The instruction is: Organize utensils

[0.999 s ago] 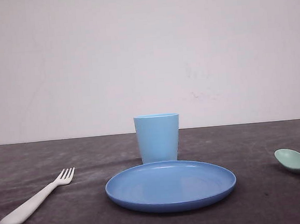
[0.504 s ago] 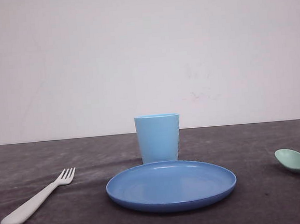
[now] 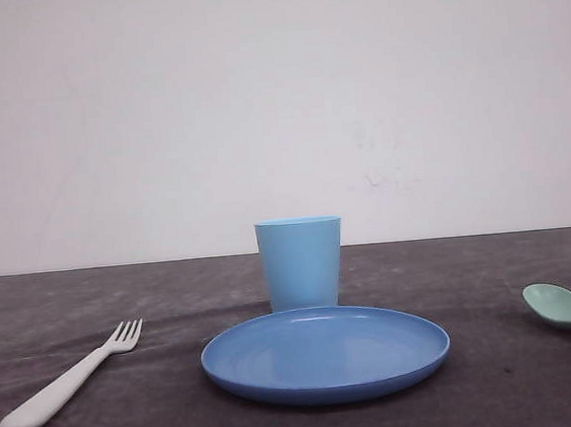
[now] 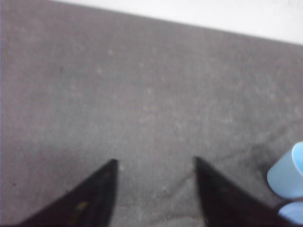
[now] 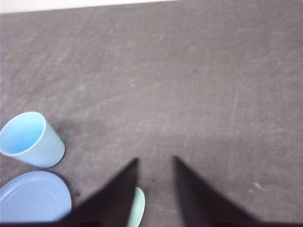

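A white fork (image 3: pixel 69 379) lies flat on the dark table at the front left, tines pointing toward the back. A pale mint-green spoon (image 3: pixel 564 307) lies at the right edge, its handle running out of frame. In the right wrist view the spoon's bowl (image 5: pixel 137 208) shows beside one finger, and my right gripper (image 5: pixel 155 161) hangs open above the table with nothing between its fingers. My left gripper (image 4: pixel 155 161) is open over bare table, holding nothing.
A light blue cup (image 3: pixel 300 263) stands upright at the centre, and a blue round plate (image 3: pixel 325 353) lies right in front of it. The cup (image 4: pixel 287 174) shows near the left gripper. The cup (image 5: pixel 29 139) and the plate (image 5: pixel 34 197) lie beside the right gripper.
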Controlling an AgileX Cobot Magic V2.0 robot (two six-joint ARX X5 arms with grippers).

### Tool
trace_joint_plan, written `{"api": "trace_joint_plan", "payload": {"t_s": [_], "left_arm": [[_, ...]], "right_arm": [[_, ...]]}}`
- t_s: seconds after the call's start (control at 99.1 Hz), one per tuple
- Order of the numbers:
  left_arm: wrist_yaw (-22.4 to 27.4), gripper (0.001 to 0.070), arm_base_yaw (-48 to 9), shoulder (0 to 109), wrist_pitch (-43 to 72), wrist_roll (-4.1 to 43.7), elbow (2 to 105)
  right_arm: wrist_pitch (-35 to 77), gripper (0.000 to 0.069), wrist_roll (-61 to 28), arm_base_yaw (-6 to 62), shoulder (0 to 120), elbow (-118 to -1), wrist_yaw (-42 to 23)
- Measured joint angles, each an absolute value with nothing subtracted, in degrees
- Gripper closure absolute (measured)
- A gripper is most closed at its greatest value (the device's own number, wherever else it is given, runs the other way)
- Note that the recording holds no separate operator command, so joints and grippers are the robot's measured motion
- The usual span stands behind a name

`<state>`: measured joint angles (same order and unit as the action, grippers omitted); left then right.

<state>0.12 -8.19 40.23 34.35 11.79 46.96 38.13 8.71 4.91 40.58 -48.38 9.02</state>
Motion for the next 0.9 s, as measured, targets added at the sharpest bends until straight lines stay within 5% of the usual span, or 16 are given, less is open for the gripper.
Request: {"api": "trace_joint_plan", "payload": {"t_s": [0.172, 0.444, 0.898], "left_arm": [[1.4, 0.0288, -10.9, 42.8, 35.9, 13.1, 47.0], [1.1, 0.0325, -18.5, 50.5, 36.9, 17.7, 46.1], [-6.2, 0.0326, -32.2, 70.7, 33.1, 25.1, 46.0]], "right_arm": [[38.2, 0.0353, 8.7, 5.4, 41.0, -48.4, 9.0], [39.2, 0.0349, 8.7, 5.5, 41.6, -48.4, 9.0], [40.6, 0.0349, 8.7, 5.5, 41.6, -48.4, 9.0]]}}
